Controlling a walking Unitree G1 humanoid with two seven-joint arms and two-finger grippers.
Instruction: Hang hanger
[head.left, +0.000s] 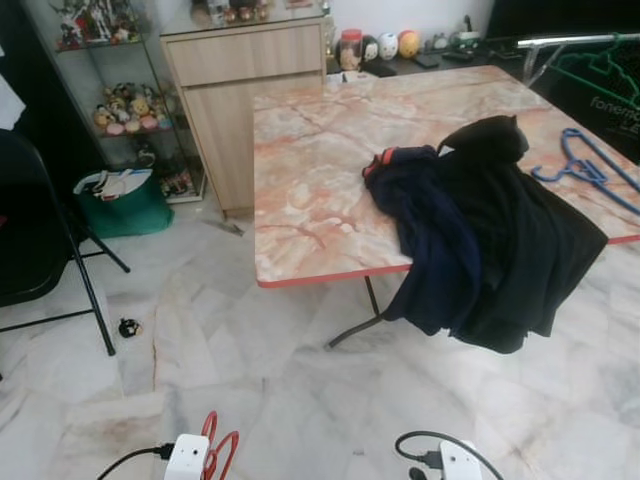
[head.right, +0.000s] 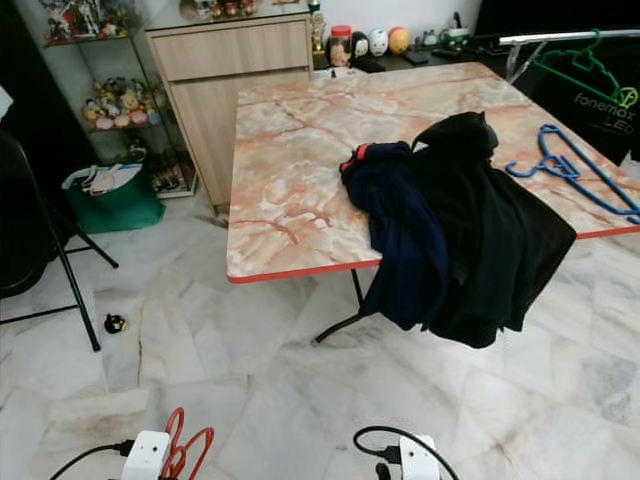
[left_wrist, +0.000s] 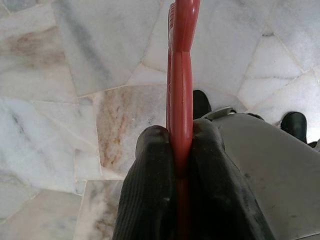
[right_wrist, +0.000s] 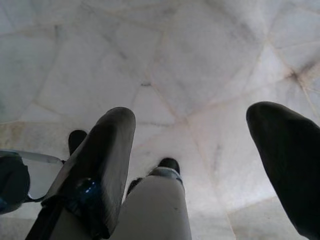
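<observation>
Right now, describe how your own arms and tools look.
In the head views each wrist ends in a white boxy housing with a black cable looping from it. The left tool has two long black fingers with a fine ribbed texture and rounded tips. The right tool has the same black fingers, smooth and dusty-looking, with a small blue part near one base.

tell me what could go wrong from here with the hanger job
1. The left gripper pinches the red hanger on its thin edge, low over the floor; it could twist or slip while walking.
2. The dark clothes hang well over the table edge, so brushing them may drag the pile down.
3. The rail stands behind the table, so the reach looks awkward.
</observation>
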